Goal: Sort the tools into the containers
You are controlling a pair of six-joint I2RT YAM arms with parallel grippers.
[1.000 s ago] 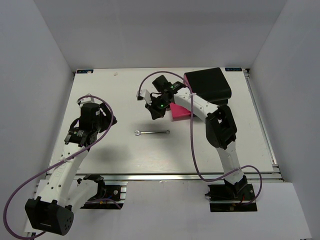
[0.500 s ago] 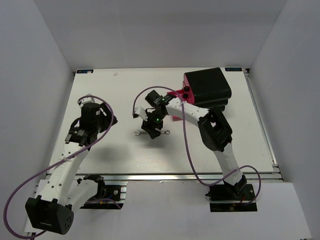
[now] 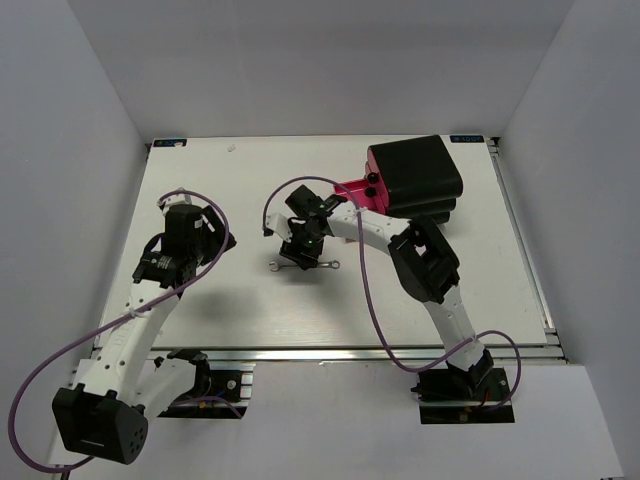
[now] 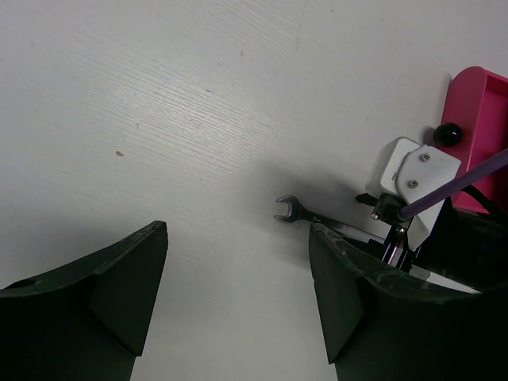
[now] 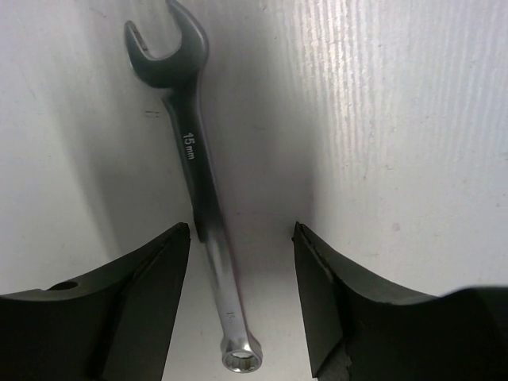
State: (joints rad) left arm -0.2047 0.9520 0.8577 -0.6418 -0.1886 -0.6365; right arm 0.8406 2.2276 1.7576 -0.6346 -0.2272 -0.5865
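Wrench (image 5: 190, 151) shiny metal; table (image 5: 397, 119) matt woodgrain; drawer (image 4: 476, 135) smooth plastic

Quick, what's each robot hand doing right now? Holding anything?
Left gripper: open, holding nothing.
Right gripper: open, one finger on either side of the wrench, not closed on it.

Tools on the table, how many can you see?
1. A slim silver metal wrench lies flat on the white table, between the right gripper's open fingers. Others may hide inside the black cabinet with pink drawers.
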